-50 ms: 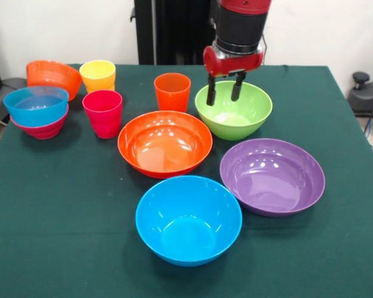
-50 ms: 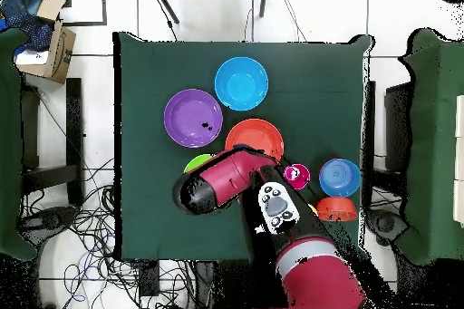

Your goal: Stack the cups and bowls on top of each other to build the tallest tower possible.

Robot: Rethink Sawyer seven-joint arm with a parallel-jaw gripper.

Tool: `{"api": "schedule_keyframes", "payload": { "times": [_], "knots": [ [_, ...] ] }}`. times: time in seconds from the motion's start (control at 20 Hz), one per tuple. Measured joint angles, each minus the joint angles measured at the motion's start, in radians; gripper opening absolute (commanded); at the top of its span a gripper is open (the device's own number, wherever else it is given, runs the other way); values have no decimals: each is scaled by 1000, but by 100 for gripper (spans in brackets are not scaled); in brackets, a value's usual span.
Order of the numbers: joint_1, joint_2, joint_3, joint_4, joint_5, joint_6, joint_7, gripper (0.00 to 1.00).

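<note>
My gripper [image 1: 222, 98] hangs open and empty over the inside of the lime green bowl [image 1: 236, 115]. In front of that bowl sit the large orange bowl [image 1: 165, 144], the purple bowl [image 1: 272, 177] and the blue bowl [image 1: 188, 218], each separate. At the left, a small translucent blue bowl [image 1: 36, 104] is nested in the magenta bowl [image 1: 43, 130]; a translucent orange bowl [image 1: 53, 77] sits behind them. The yellow cup [image 1: 98, 76], red-pink cup [image 1: 102, 113] and orange cup [image 1: 172, 92] stand upright. In the overhead view the arm [image 2: 227, 178] hides the gripper and most of the lime green bowl [image 2: 193, 161].
The green tablecloth [image 1: 62, 217] covers the whole table. Black equipment stands beyond the table's right side. In the overhead view a cardboard box [image 2: 45, 47] sits on a bench and cables [image 2: 86, 233] lie on the floor.
</note>
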Motion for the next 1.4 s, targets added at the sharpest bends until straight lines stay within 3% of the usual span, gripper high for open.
{"api": "schedule_keyframes", "payload": {
  "times": [0.4,1.4],
  "knots": [
    [21,-1,-69,0,19,-49,101,100],
    [31,47,-237,0,11,-241,104,100]
  ]
}}
